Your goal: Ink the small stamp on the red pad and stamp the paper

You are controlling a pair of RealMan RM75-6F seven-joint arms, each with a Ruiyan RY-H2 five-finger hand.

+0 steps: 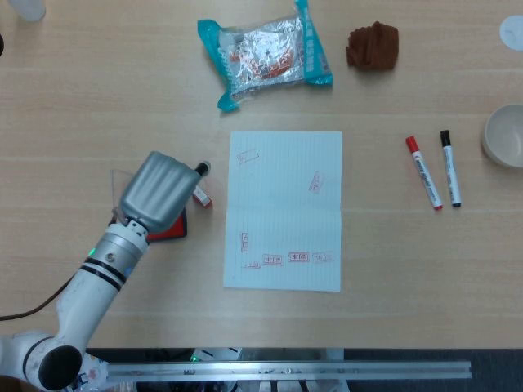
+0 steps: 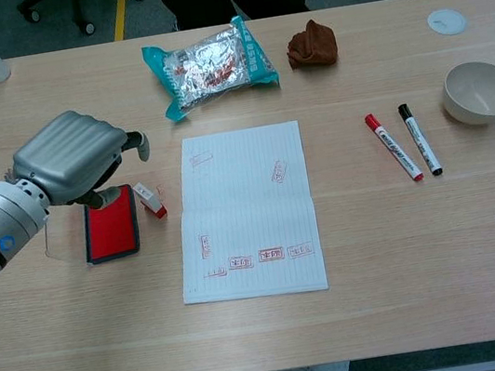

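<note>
Where paper (image 2: 247,209) lies, wooden table (image 2: 408,245).

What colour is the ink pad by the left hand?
Red; the ink pad shows best in the chest view, beside the left hand.

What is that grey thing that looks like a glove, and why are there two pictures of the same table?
It is a robot's left hand on a long arm. One picture looks straight down from the robot's head, the other looks out from its chest. The hand holds nothing; it hangs above a red ink pad. Beside the pad lies a small stamp. Next comes paper with red stamp marks. Also there: two markers, a bowl, a snack bag and a brown cloth.
</note>
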